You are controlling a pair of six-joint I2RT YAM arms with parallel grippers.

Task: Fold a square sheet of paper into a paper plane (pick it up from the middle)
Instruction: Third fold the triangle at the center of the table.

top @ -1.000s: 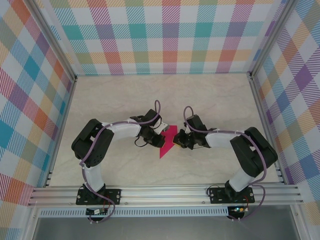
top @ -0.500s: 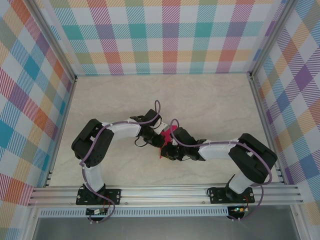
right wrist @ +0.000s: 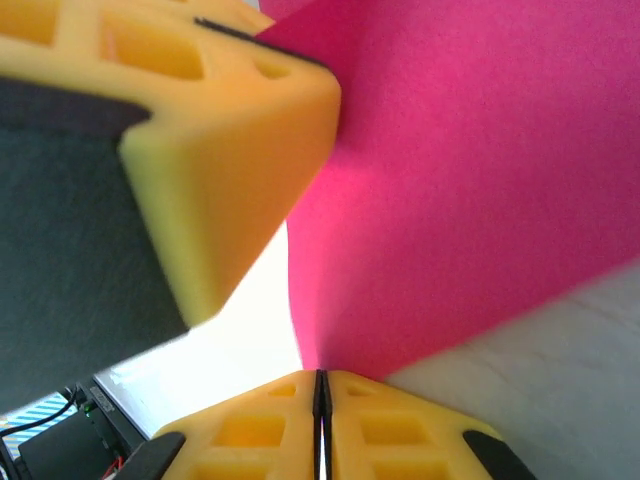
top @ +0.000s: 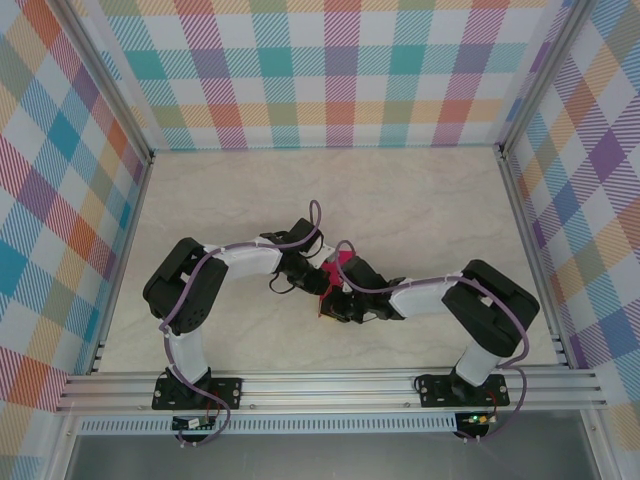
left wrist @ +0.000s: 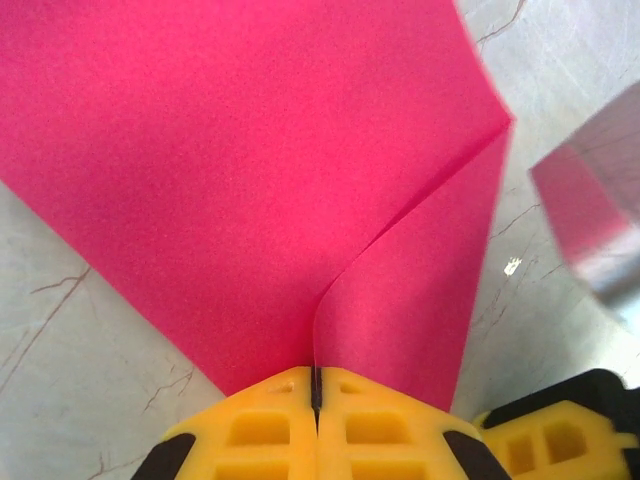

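The magenta-pink sheet of paper (top: 336,263) lies under both grippers at the table's middle, mostly hidden under them in the top view. In the left wrist view the paper (left wrist: 250,180) shows a raised crease running from the jaws to its right corner. My left gripper (left wrist: 316,388) is shut on the paper's near edge at that crease. My right gripper (right wrist: 320,392) is at another edge of the paper (right wrist: 470,170), with the left gripper's yellow finger (right wrist: 225,130) close above it. Seen from above, the left gripper (top: 318,280) and right gripper (top: 333,303) almost touch.
The pale marbled table (top: 420,200) lies all around the grippers, ringed by checkered walls (top: 330,70) and an aluminium rail (top: 330,385) at the near edge. The right arm (top: 440,290) stretches leftwards across the table's middle.
My right gripper has swung left from the paper's right side to the near side of the left gripper. The paper is now mostly covered. The left arm stayed put.
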